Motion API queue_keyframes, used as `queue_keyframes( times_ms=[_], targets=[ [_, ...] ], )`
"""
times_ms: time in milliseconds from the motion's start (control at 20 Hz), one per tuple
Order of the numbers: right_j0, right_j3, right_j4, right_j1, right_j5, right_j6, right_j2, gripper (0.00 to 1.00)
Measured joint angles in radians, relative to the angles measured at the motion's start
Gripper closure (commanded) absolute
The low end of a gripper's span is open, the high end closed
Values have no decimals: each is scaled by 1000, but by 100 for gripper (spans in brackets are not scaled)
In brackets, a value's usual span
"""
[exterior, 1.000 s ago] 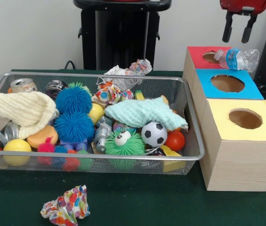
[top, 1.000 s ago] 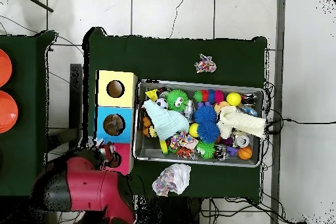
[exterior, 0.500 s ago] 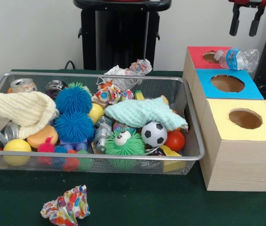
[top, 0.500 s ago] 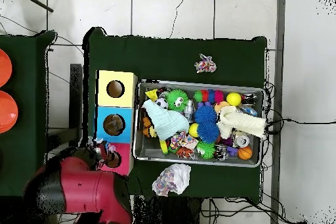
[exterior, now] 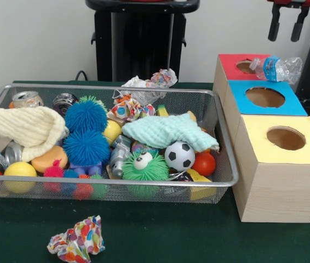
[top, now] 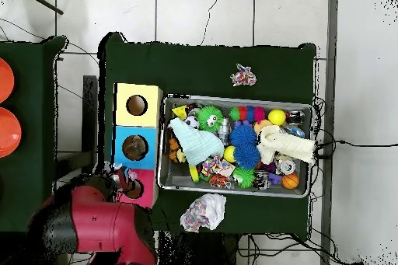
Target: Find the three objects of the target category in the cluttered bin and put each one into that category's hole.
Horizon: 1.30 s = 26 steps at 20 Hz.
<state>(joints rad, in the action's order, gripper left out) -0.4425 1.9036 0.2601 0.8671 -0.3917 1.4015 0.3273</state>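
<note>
End effector (exterior: 286, 24) is hanging high above the red box (exterior: 236, 68), its two black fingers (exterior: 275, 23) spread apart and gripping nothing. In the overhead view the red arm (top: 97, 231) is covering the counter edge beside that box; the end effector itself cannot be made out there.

Bottle (exterior: 276, 68) is lying on its side across the red box top, just beside its hole (exterior: 246, 67), with its clear body hanging over the box's edge away from the bin. It is sitting on the lid, not in the hole.

Three boxes are standing in a row, touching: red, blue, then yellow (exterior: 282, 164), each with a round hole on top.

Wire bin (exterior: 227, 156) is sitting on the green counter (exterior: 160, 235), just beside the boxes. In it:
- cream cloth (exterior: 23, 127) is draping over the end away from the boxes
- two blue spiky balls (exterior: 86, 131) are stacked near the middle
- mint cloth (exterior: 166, 131) is lying over the soccer ball (exterior: 179, 155) and red ball (exterior: 204, 163)
- green googly-eyed toy (exterior: 144, 165) is resting against the front wall
- cans (exterior: 26, 99) are sitting in the far corner
- yellow ball (exterior: 19, 171) is sitting in the near corner

Crumpled paper wad (exterior: 77, 239) is lying on the counter in front of the bin, well apart from it. A second wad (exterior: 154, 82) is lying behind the bin.
</note>
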Motion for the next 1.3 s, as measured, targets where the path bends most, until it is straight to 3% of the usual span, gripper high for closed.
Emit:
queue_keyframes(
  times_ms=[750,1300],
  targets=[
    [12,11,-4,0,110,0,-21,0],
    [41,75,-7,2,165,0,-61,0]
  ],
)
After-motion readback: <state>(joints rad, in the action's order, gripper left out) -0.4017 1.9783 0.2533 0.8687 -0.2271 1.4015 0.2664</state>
